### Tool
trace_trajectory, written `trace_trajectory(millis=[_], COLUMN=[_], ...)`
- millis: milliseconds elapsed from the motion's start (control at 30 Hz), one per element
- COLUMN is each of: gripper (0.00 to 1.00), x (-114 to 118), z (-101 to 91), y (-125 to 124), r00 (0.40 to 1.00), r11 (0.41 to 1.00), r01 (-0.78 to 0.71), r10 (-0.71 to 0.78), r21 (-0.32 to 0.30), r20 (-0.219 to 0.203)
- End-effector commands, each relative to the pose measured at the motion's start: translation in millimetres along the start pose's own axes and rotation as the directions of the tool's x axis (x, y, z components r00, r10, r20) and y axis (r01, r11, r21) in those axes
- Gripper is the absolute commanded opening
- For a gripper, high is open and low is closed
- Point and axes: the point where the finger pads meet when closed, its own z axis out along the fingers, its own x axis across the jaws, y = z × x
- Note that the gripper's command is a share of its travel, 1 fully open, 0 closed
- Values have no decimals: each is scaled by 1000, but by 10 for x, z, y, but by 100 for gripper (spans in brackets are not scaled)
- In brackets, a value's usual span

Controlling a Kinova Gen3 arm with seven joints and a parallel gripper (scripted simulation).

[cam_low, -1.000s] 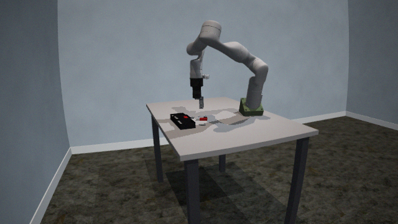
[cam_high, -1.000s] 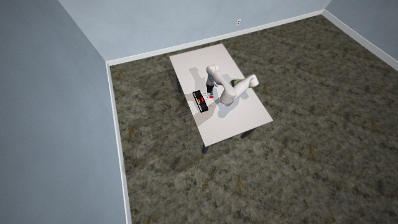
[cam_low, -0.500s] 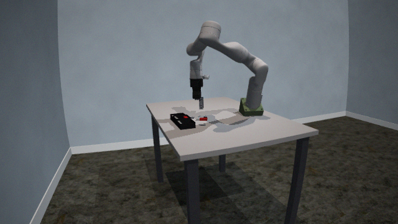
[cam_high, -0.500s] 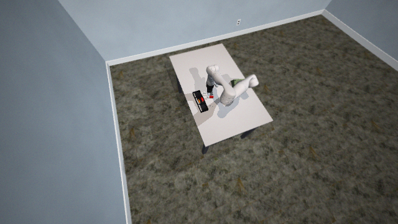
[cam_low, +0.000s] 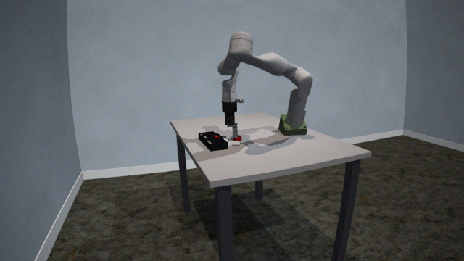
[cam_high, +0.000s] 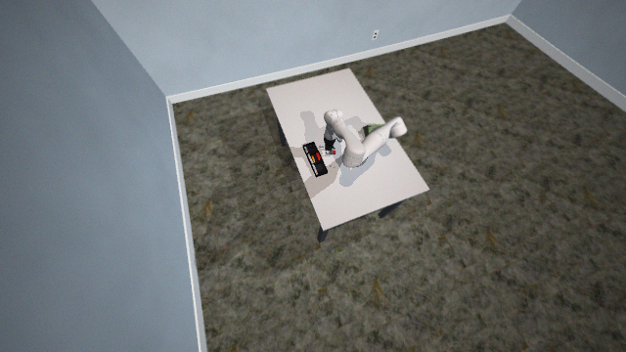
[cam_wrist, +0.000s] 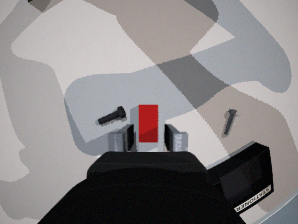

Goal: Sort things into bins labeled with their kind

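Tabletop: spreads below the fingers and carries the bins and the loose things.
Arm: arches over from its base, wrist pointing down, so the fingers hang low over the tabletop.
Green base: well apart from the fingers, under the arm's foot.
Black bins: a joined row near the fingers, off to one side; the end bin in the wrist view has a white label that reads "STATIONER", its last part hard to make out.
Things in the bins: a red one and an orange one, both outside the reach of the fingertips; their kinds are too small to tell.
Red-and-white block: on the tabletop, in line with the gap between the fingers — its red end reaches out beyond them in the wrist view.
Fingers: apart, one to each side of the block, with a visible gap at both sides; nothing is clamped.
Dark bolt: lying just beside the left-hand finger in the wrist view — outside the gap.
Thin screw: farther from the fingers, on the bins' side.
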Motion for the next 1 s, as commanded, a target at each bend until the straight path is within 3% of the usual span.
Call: trace_trajectory(millis=[0, 433, 867, 900, 967], gripper=[75, 75, 75, 45, 45], x=[-29, -22, -11, -11, -11], z=[75, 195, 172, 172, 172], y=[-27, -19, -7, -7, -7], r00=[1000, 1000, 1000, 1000, 1000], r11=[1000, 1000, 1000, 1000, 1000], r01=[-3, -4, -8, -8, -8], r10=[3, 4, 8, 8, 8], r21=[3, 4, 4, 4, 4], r20=[7, 7, 3, 3, 3])
